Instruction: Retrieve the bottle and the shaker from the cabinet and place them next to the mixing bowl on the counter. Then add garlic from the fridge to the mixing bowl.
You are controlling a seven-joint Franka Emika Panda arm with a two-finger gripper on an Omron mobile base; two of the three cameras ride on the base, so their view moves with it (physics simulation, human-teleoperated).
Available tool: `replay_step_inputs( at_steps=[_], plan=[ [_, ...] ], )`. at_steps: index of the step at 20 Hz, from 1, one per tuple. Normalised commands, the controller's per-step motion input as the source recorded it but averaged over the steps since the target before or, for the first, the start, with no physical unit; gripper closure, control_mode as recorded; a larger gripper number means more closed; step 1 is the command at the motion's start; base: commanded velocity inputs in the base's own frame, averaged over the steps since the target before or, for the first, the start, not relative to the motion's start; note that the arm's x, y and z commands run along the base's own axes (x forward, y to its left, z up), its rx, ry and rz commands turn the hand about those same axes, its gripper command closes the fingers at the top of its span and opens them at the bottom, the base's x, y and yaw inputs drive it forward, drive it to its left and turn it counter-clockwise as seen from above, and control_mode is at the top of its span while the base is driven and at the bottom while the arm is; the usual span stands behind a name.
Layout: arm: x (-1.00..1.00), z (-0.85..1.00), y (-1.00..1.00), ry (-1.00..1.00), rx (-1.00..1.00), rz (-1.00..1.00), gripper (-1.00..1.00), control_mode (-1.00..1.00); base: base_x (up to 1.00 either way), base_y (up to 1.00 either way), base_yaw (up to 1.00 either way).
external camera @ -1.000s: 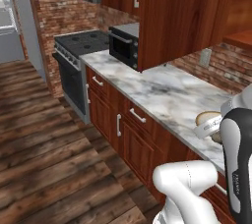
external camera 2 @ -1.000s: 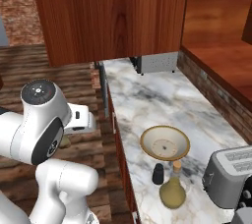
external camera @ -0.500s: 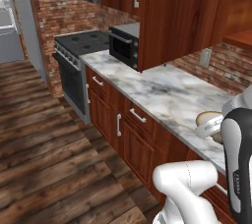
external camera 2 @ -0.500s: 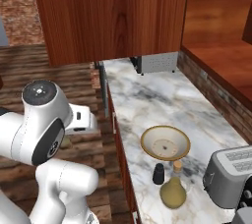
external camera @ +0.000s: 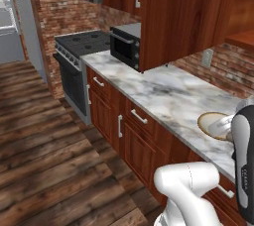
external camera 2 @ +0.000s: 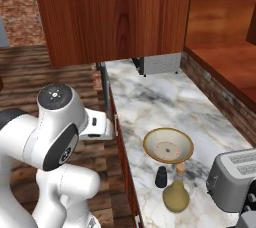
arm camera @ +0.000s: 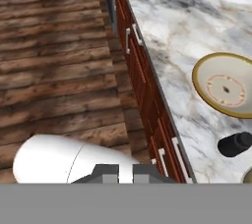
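The mixing bowl point(external camera 2: 168, 145) sits on the white marble counter point(external camera 2: 150, 102). Just in front of it stand the small black shaker point(external camera 2: 161, 176) and the olive-tan bottle point(external camera 2: 176, 194), close together. In the hand view the bowl point(arm camera: 226, 89) is at the right, with the shaker point(arm camera: 236, 144) below it and only the bottle's edge point(arm camera: 248, 176) visible. My gripper point(arm camera: 125, 173) is shut on the garlic, held over the floor beside the drawer fronts, away from the counter. The cabinet point(external camera: 183, 17) hangs above with its door swung out. The grey fridge point(external camera: 25, 27) stands at the far left. The garlic is mostly hidden beneath the hand.
A grey toaster point(external camera 2: 235, 174) stands right of the bottle. A black microwave point(external camera: 126, 46) and a stove point(external camera: 82, 44) sit along the counter's far end. Brown drawer fronts with silver handles point(arm camera: 142, 70) run below the counter. Wooden floor point(external camera: 44, 136) lies open to the left.
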Motion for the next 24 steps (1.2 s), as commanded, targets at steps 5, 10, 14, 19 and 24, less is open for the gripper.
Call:
replay_step_inputs(
  at_steps=[5, 10, 14, 19, 24],
  plan=[
    [0.31, 0.0, -0.16, 0.1, 0.0, -0.08, 1.0, -1.0, 0.0, 0.0, 0.0],
    [0.16, 0.0, -0.38, 0.05, 0.0, -0.08, 1.0, -1.0, 0.0, 0.0, 0.0],
    [0.0, -0.03, -0.51, 0.0, 0.0, -0.02, 1.0, -1.0, 0.0, 0.0, 0.0],
    [0.07, -0.03, -0.38, 0.0, 0.0, 0.0, 1.0, -1.0, 0.0, 0.0, 0.0],
    [0.34, -0.06, -0.22, 0.0, 0.0, 0.0, 1.0, -1.0, 0.0, 0.0, 0.0]
  ],
)
